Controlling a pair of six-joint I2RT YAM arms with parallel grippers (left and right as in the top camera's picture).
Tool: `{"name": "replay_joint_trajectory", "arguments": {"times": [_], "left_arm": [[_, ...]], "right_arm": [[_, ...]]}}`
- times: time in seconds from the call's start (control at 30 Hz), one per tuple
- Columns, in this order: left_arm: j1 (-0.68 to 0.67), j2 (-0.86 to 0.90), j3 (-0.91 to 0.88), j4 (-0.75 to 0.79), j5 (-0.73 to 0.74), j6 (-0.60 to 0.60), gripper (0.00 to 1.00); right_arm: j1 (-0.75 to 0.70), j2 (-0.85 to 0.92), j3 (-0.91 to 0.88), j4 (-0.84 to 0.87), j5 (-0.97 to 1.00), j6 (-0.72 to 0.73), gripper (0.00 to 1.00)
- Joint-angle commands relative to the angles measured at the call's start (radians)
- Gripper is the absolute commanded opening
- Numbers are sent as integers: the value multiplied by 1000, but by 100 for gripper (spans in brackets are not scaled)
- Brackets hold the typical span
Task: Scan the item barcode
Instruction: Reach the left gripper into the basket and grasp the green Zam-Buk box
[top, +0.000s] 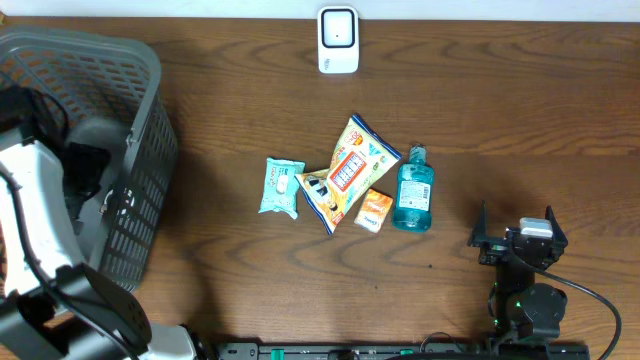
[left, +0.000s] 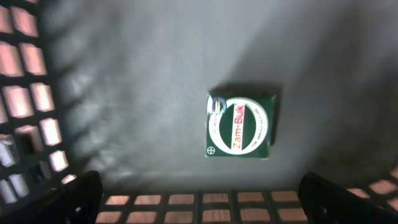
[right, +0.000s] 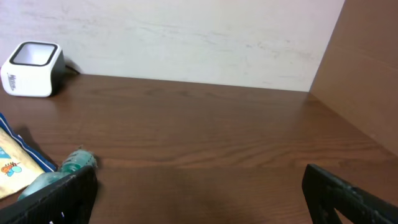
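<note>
Hung wide open, empty-handed, left gripper (left: 202, 200) over Zam-Buk box (left: 240, 126) in basket (top: 150, 170) at left edge of table (top: 300, 290). Risked clipping its wall or skidding off flat box.

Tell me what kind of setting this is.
Likely a mock retail checkout bench: a white box-shaped barcode scanner, a grey plastic mesh basket, and packaged goods like the teal mouthwash bottle.
</note>
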Motion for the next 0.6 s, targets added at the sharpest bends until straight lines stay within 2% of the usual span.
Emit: {"name": "replay_joint_trajectory", "arguments": {"times": [0.0,0.2,0.57], "left_arm": [[-19,47,-58,53,60,-26,98],[-22,161,-117,155,101,-51,98],[-39,309,-120,197,130,-51,98]], "right_arm": [[-1,-6,-3,-2,-3,-7,99],[-1,-6,-3,-2,-3,-7,99],[-1,-6,-3,-2,-3,-7,99]]}}
